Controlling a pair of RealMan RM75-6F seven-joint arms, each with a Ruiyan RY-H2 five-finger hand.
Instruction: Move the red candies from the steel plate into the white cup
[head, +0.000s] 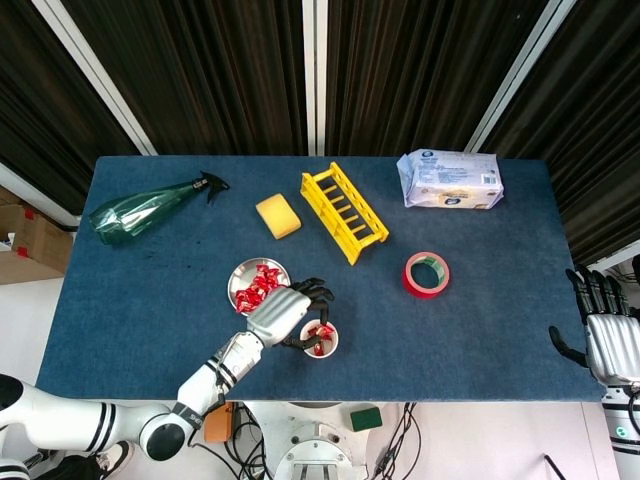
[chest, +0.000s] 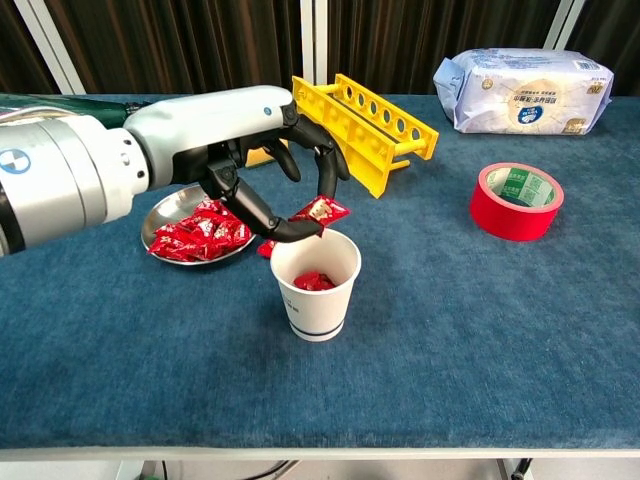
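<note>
My left hand hovers over the white cup and pinches a red candy just above the cup's rim. The cup stands upright with a red candy inside it. To its left the steel plate holds several red candies. One candy lies on the cloth between plate and cup. My right hand hangs off the table's right edge, fingers apart and empty.
A yellow rack, a yellow sponge, a red tape roll and a pack of wipes sit further back. A green spray bottle lies at the far left.
</note>
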